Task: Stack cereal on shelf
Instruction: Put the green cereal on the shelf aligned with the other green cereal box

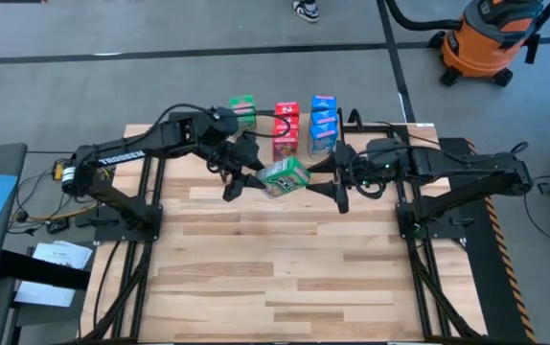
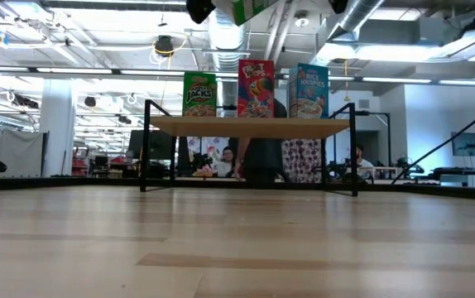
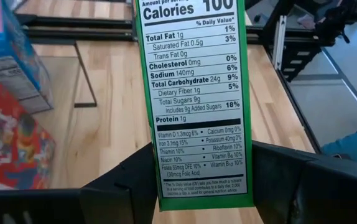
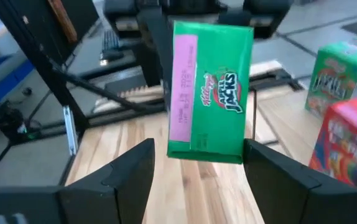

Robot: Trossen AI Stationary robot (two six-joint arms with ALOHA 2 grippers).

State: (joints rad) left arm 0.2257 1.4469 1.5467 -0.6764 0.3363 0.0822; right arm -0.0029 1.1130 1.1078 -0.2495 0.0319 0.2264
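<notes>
A green cereal box (image 1: 283, 175) hangs high over the table's far middle, with my left gripper (image 1: 259, 180) shut on it. My right gripper (image 4: 200, 163) is open just right of the box; its fingers stand on either side of the box's free end (image 4: 206, 146), seemingly clear of it. At the far edge the shelf (image 2: 171, 124) carries a green box (image 2: 199, 93), red boxes (image 2: 256, 87) and blue boxes (image 2: 308, 89), all upright on its wooden top. My left gripper pinches the green box between its two fingers (image 3: 132, 180), on the two broad faces at the end nearest that arm (image 3: 203, 193). The fingers come slanting down from the table's left, along the box. The box is lifted clear, its nutrition panel facing the wrist camera.
The slatted tabletop (image 1: 285, 278) stretches wide toward the near edge. Black arm frames (image 1: 126, 240) stand at both sides. An orange shop vacuum (image 1: 491, 38) is on the floor beyond the far right corner.
</notes>
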